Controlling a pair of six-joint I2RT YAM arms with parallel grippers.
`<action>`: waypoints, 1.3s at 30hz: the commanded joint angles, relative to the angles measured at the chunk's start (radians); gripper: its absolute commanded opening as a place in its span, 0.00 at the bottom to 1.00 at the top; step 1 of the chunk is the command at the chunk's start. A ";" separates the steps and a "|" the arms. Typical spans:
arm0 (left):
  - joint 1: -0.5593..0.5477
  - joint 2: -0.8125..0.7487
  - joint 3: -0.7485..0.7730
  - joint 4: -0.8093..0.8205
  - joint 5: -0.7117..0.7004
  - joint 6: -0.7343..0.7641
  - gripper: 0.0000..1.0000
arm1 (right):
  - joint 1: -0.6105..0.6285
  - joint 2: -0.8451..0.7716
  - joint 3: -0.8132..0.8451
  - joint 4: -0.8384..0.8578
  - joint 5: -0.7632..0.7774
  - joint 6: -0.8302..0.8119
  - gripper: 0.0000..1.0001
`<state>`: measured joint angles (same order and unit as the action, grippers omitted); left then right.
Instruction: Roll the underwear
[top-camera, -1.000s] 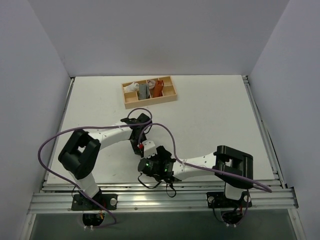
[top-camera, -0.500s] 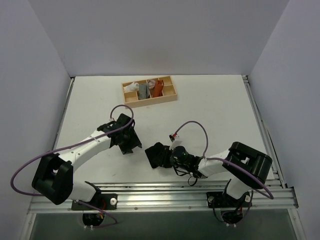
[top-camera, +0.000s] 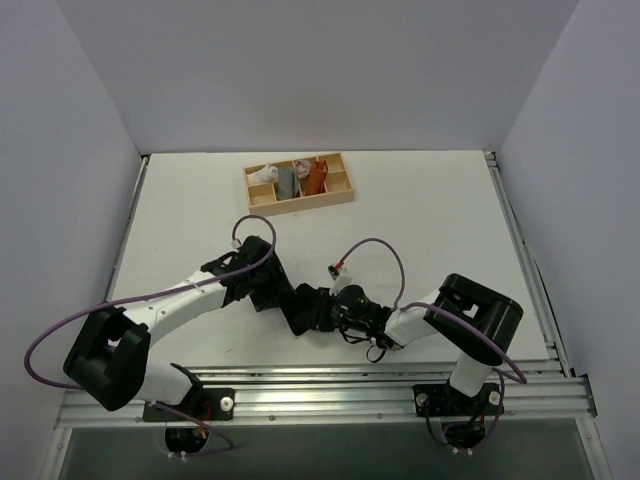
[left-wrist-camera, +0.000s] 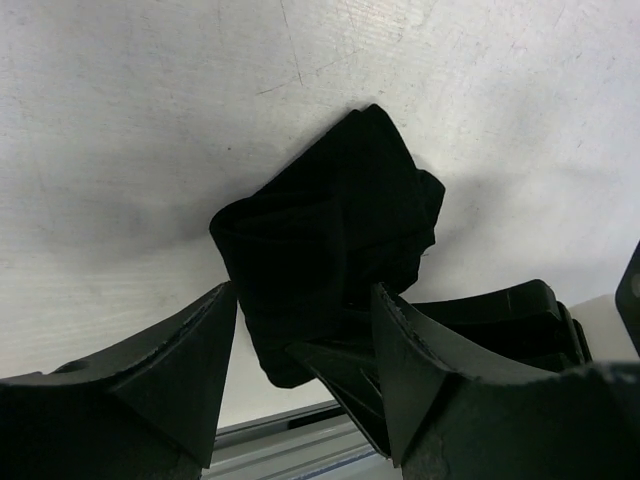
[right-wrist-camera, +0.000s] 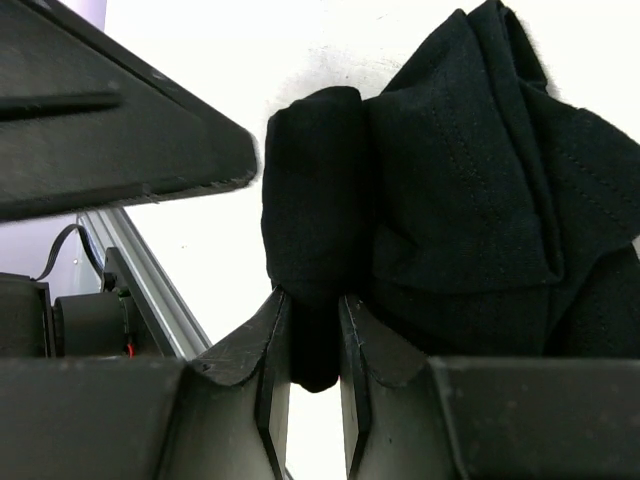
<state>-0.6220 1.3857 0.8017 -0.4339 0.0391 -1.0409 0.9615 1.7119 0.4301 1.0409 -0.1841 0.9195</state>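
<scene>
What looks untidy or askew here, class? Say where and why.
The underwear is a lumpy, uneven bundle, not a neat roll. It lies inside the open left pincer, and the right pincer pinches one fold.

No writing, label, brand, number or sign can be read in any view; the underwear (left-wrist-camera: 330, 250) shows only plain black cloth (stitch lines, no print); the counter (top-camera: 420, 230) bears only faint scratches.
</scene>
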 joint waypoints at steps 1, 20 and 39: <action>-0.015 0.006 -0.036 0.107 0.015 -0.025 0.64 | -0.003 0.055 -0.008 -0.197 -0.009 -0.024 0.00; -0.028 0.199 0.040 -0.037 -0.030 -0.076 0.36 | -0.006 0.077 0.045 -0.237 -0.038 -0.056 0.00; -0.028 0.381 0.327 -0.347 -0.048 -0.011 0.02 | 0.203 -0.132 0.421 -0.900 0.440 -0.439 0.56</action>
<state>-0.6483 1.7527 1.1065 -0.7170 0.0341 -1.0599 1.1370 1.5551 0.7982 0.2428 0.1535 0.5903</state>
